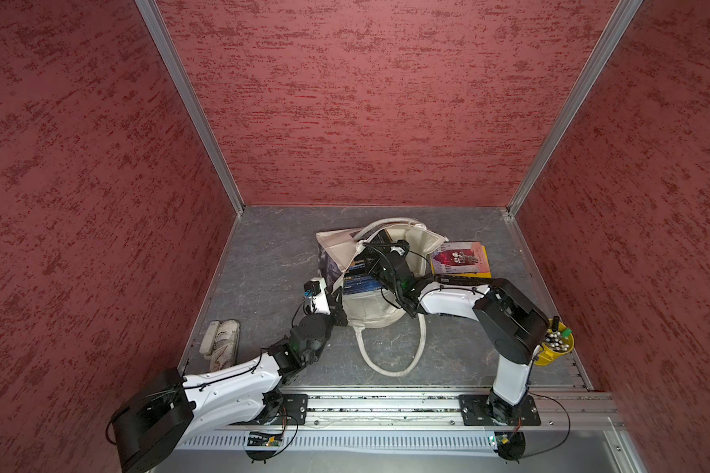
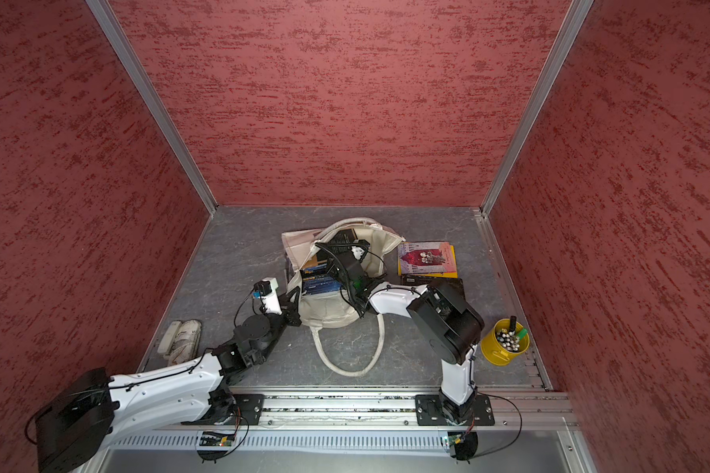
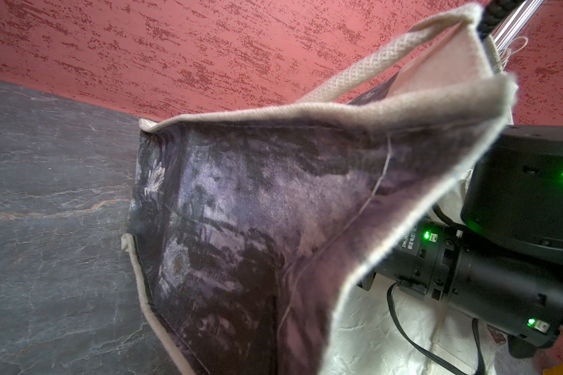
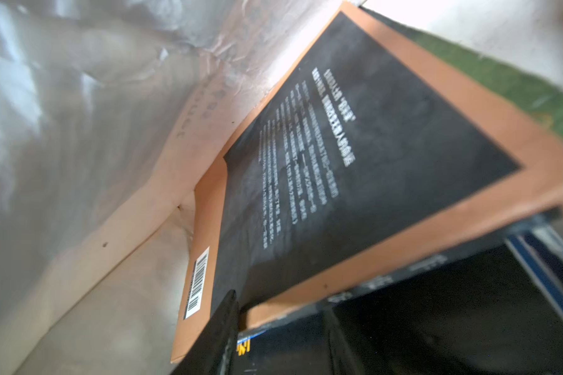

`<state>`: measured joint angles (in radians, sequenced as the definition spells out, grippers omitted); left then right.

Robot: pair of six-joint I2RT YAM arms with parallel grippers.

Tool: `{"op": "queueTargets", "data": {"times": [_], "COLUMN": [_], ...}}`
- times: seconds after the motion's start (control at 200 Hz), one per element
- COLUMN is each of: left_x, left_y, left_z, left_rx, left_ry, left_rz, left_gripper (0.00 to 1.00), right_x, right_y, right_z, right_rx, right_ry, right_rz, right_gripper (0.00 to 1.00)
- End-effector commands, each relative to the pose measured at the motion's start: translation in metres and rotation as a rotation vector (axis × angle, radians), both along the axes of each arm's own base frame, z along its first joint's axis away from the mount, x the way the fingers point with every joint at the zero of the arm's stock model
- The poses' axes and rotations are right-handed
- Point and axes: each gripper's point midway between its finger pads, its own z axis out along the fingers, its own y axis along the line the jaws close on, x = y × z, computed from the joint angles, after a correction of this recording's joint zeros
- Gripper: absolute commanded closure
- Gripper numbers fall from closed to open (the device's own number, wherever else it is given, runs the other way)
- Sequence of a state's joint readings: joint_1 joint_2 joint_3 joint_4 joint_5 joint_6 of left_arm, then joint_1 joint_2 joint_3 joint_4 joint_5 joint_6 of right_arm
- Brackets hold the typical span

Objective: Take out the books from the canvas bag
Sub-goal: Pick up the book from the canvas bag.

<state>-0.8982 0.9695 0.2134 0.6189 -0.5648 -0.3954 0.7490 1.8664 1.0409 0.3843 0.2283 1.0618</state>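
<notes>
The cream canvas bag (image 1: 369,311) (image 2: 328,307) lies open mid-table, its dark print filling the left wrist view (image 3: 273,211). My left gripper (image 1: 339,305) (image 2: 294,307) is shut on the bag's left rim and holds it up. My right gripper (image 4: 280,311) reaches inside the mouth. One finger (image 4: 215,337) lies against the orange-brown and black book (image 4: 371,162), whose edge stands between the jaws together with a navy book (image 4: 436,308). Whether they grip shows nowhere. Navy books (image 1: 359,282) (image 2: 316,280) are stacked in the bag. A pink-cover book on a yellow one (image 1: 462,258) (image 2: 427,258) lies outside, to the right.
A dark book (image 2: 417,280) lies by the right forearm. A yellow bucket of pens (image 1: 556,344) (image 2: 505,342) stands at the front right. A white bundle (image 1: 222,342) lies by the left wall. A loop handle (image 1: 390,360) trails toward the front rail.
</notes>
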Motion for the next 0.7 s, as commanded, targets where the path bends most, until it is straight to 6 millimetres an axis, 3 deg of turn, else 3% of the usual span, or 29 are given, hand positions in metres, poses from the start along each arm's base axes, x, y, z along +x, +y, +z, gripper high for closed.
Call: {"op": "queueTargets", "data": {"times": [0.0,0.085,0.235,0.386,0.581,0.691], "left_x": [0.0,0.0,0.0,0.0,-0.001,0.0], "left_y": [-0.005,-0.005,-0.006,-0.006,-0.003,-0.004], "left_z": [0.008,0.007,0.007,0.007,0.009,0.009], "left_rx": [-0.013,-0.011,-0.008,-0.007,-0.011,-0.011], "left_ry": [-0.018,-0.017,-0.017,-0.017,-0.021,-0.021], "left_rz": [-0.022,-0.021,-0.021,-0.02,-0.016,-0.017], "left_gripper": [1.0,1.0,1.0,1.0,1.0,1.0], "right_x": [0.017,0.013,0.007,0.015,0.021,0.03], "right_y": [-0.01,-0.011,-0.019,-0.019,-0.017,-0.012], "right_z": [0.038,0.042,0.047,0.053,0.038,0.043], "right_rx": [0.023,0.037,0.051,0.023,0.057,0.058], "right_ry": [-0.087,-0.091,-0.104,-0.12,-0.085,-0.1], "right_rz": [-0.053,-0.043,-0.063,-0.067,-0.059,-0.066], "right_gripper": [0.55,0.5,0.51,0.51,0.51,0.51]}}
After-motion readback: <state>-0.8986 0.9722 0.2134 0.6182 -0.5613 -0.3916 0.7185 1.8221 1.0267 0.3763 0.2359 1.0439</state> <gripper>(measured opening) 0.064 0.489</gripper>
